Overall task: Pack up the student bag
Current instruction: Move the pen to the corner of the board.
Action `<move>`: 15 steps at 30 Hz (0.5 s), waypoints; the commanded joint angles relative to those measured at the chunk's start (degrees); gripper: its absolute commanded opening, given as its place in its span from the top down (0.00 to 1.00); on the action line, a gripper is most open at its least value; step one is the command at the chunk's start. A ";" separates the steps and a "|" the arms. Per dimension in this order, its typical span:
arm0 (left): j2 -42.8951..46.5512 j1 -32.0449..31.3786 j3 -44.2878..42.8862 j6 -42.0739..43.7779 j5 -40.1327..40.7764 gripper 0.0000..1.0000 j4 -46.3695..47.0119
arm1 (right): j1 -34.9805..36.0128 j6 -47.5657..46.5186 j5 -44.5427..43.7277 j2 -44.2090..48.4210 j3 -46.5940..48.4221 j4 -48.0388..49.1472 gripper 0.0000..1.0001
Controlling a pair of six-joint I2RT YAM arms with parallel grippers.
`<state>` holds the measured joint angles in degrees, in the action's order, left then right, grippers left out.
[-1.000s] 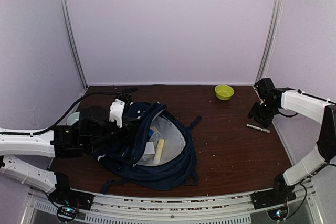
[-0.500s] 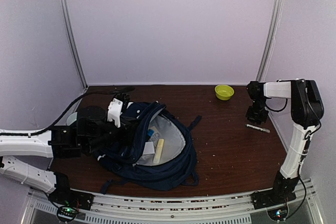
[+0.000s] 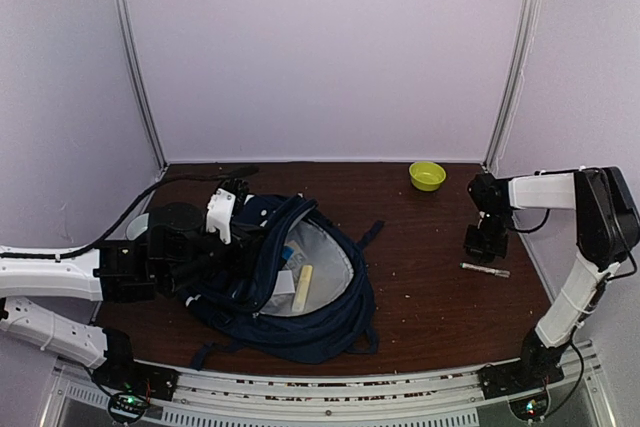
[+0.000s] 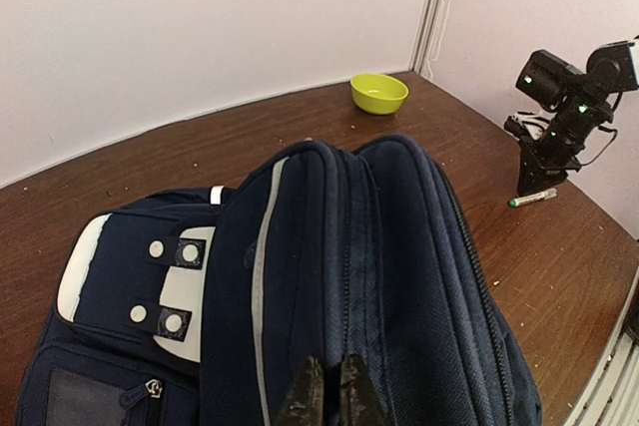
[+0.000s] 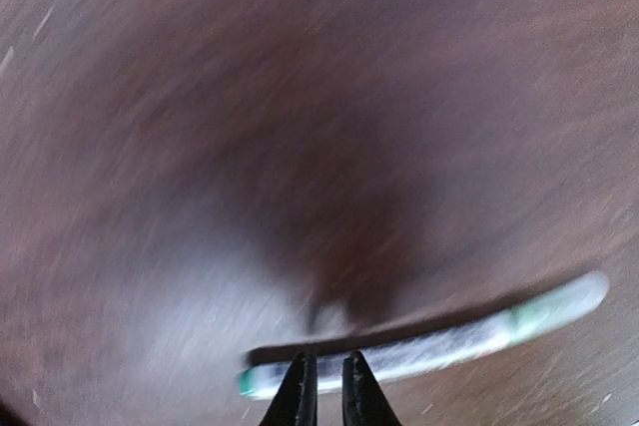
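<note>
Right pincer [image 3: 484,247] sank toward marker [image 3: 485,269] on speckled brown table [image 3: 430,292].

The tool [image 5: 324,391] sits at the bottom edge, its two dark fingertips [image 5: 300,391] close together with only a thin slit between them. Just beyond them a white pen [image 5: 429,346] with green bands, probably a marker, lies aslant on the motion-blurred brown surface [image 5: 200,97].
</note>
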<state>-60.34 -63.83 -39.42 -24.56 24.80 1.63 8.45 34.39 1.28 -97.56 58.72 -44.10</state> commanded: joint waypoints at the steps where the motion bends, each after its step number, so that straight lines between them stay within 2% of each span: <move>1: 0.09 0.64 -0.53 -0.53 1.31 1.00 5.23 | 5.69 -0.39 5.83 7.34 -4.94 1.13 0.88; 7: -0.80 0.61 -0.70 -1.15 0.23 1.00 6.42 | 12.43 2.23 10.08 14.75 -10.71 3.08 0.87; 11: -1.19 0.64 -1.14 -1.37 -1.11 1.00 6.50 | 12.74 3.30 3.69 19.78 -10.80 -0.15 0.87; 14: -1.18 0.64 -0.91 -1.37 -2.38 1.00 6.59 | 12.73 3.78 -1.09 23.49 -10.12 -1.60 0.79; 15: -1.19 0.64 -0.73 -1.37 -2.90 1.00 6.76 | 12.66 4.05 -2.93 24.45 -9.94 -2.06 0.69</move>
<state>-61.65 -63.79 -39.42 -25.26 22.59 2.94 21.04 36.97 6.09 -77.43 47.86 -43.90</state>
